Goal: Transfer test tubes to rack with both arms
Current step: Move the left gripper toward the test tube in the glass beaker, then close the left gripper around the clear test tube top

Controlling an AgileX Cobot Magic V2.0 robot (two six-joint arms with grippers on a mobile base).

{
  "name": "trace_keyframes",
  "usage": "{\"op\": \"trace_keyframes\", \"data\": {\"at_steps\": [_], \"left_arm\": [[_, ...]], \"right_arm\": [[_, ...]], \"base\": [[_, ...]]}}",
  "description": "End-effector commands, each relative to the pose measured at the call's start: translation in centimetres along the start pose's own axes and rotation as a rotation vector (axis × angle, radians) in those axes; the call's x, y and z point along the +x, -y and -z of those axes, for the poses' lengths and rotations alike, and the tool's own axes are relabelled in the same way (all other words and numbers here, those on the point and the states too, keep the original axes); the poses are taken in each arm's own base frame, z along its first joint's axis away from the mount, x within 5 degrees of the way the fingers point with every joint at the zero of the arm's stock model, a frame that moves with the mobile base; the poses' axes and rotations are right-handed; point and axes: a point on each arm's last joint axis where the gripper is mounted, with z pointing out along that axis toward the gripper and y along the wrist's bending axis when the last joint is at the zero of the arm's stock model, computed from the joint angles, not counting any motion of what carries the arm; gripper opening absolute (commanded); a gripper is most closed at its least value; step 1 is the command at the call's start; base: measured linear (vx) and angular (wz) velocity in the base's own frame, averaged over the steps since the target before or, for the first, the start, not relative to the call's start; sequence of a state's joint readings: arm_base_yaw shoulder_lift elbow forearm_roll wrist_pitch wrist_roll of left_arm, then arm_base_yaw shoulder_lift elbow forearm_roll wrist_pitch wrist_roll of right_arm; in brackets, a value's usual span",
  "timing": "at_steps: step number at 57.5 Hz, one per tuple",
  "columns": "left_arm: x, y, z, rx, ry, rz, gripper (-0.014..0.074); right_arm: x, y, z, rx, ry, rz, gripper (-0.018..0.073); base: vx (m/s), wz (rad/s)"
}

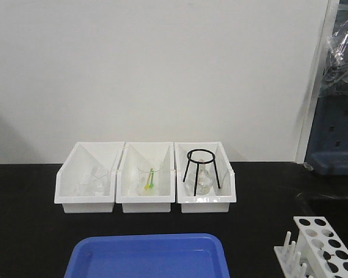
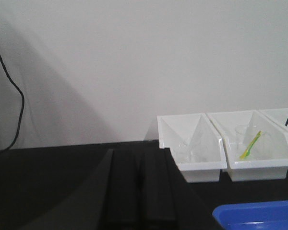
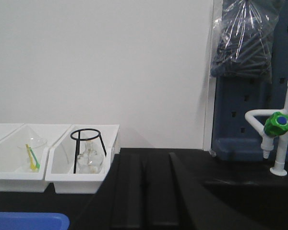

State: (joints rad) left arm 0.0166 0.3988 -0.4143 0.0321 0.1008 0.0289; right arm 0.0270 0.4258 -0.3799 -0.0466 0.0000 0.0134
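Hovering: left gripper (image 2: 139, 196), right gripper (image 3: 145, 191) both narrow, empty. Best to open wide before dipping to the blue tray (image 2: 259, 215) between them.

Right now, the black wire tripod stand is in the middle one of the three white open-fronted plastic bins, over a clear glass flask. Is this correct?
Not quite. The black wire tripod stand is in the rightmost white bin, over the clear glass flask; the middle bin holds a beaker with a yellow-green stick. The exterior front-facing view shows it.
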Motion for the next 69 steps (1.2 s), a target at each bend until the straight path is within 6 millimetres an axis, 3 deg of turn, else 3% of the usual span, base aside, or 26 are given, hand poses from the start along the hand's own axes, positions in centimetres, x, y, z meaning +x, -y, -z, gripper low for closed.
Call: {"op": "trace_keyframes", "data": {"at_steps": [1, 14, 22, 29, 40, 50, 69], "left_arm": [[-1.3, -0.1, -0.9, -0.006, 0.054, 0.012, 0.0272], [-0.2, -0.1, -2.6, -0.001, -0.041, 0.014, 0.0359], [1.2, 0.0, -3.9, 0.012, -0.167, -0.146, 0.0397], [2.8, 0.0, -5.3, 0.042, -0.288, -0.283, 0.0470], [4.1, 0.2, -8.0, 0.069, -0.317, -0.329, 0.0552], [4.8, 0.4, -10.5, 0.075, -0.248, -0.325, 0.0559], [8.0, 0.8, -14.2, 0.100, -0.244, -0.314, 0.0559]], "right_arm": [[-1.4, 0.1, -0.7, 0.005, 0.069, 0.007, 0.0168], [-0.8, 0.1, -1.7, 0.003, 0.021, 0.006, 0.0387], [-0.6, 0.1, -2.0, 0.003, 0.006, 0.006, 0.0456], [-0.6, 0.1, -2.0, 0.003, 0.005, 0.006, 0.0463], [-0.6, 0.1, -2.0, 0.003, 0.005, 0.006, 0.0463], [-0.6, 0.1, -2.0, 0.003, 0.005, 0.006, 0.0463], [-0.6, 0.1, -2.0, 0.003, 0.004, 0.006, 0.0463]], "base": [[0.00, 0.00], [0.00, 0.00], [0.00, 0.00], [0.00, 0.00], [0.00, 0.00], [0.00, 0.00], [0.00, 0.00]]}}
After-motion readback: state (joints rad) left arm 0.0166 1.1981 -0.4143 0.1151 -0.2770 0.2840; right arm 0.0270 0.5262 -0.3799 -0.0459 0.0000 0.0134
